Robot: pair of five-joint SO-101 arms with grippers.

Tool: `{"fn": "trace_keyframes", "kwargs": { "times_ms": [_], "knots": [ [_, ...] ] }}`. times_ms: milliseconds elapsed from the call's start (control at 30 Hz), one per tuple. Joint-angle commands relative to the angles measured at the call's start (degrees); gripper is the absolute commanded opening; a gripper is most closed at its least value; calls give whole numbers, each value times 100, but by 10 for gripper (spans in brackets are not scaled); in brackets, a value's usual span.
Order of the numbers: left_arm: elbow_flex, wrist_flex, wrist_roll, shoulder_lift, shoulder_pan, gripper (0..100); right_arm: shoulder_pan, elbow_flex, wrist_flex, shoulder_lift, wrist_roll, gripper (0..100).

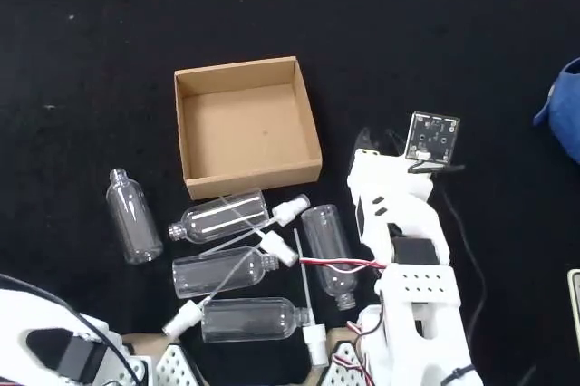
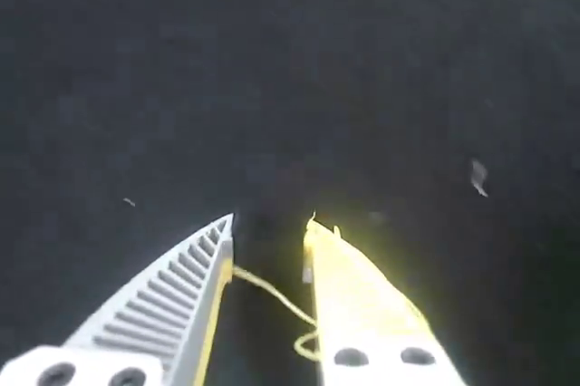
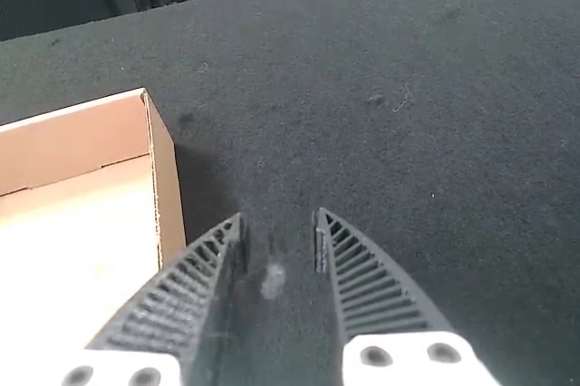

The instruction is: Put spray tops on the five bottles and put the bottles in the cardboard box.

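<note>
A: Which step?

B: The opening one, by the look of it. The cardboard box (image 1: 246, 123) sits mid-desk with nothing in it, and no bottle wears a top.

A: Where are the bottles?

B: All five lie on their sides between the box and the desk (image 1: 91, 60) edge where the arms stand. One outlying bottle (image 1: 131, 216) lies apart toward the left edge. The rest are bunched, with loose tops and their dip tubes mixed among them. One spray top (image 1: 290, 210) lies just beside the box's near corner.

A: Grippers?

B: The right gripper (image 3: 276, 227) hovers over bare cloth just beside the box's right wall, fingers a little apart, holding nothing. The left gripper (image 2: 270, 223) is at the near left corner over bare cloth, fingers also apart and empty.

A: Next move?

B: Probably the left arm moves next. One gripper must pin a bottle while the other threads a tube into its neck. The tangle makes a clean pick tricky.
</note>
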Motion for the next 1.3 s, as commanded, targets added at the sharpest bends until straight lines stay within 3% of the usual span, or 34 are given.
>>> {"fn": "trace_keyframes", "kwargs": {
  "times_ms": [0, 267, 500, 567, 667, 767, 1067, 1133, 1267],
  "knots": [
    [-101, 1099, -26, -255, 523, 30, -114, -84, -185, 4, 26, 108],
    [-84, 2699, -97, -1732, 690, 37, -114, -92, -185, 4, 26, 108],
    [1402, 2611, -1371, -1644, 769, 244, -105, -101, -193, 4, 26, 109],
    [2114, 2330, -1073, -1187, 1095, 273, -105, -119, -193, 4, 26, 109],
    [3178, 905, -633, -158, 1754, 301, -105, -189, -193, 4, 26, 109],
    [3644, 26, 18, 809, 2281, 305, -105, -198, -193, 4, 26, 109],
    [3187, 229, 1582, 2171, 3248, 303, -105, -154, -149, 40, 26, 108],
    [3187, 703, 1811, 2268, 3336, 302, -105, -84, -185, 4, 26, 108],
    [2976, 1644, 1591, 2127, 3266, 300, -105, -75, -185, 4, 26, 108]
  ]
}}
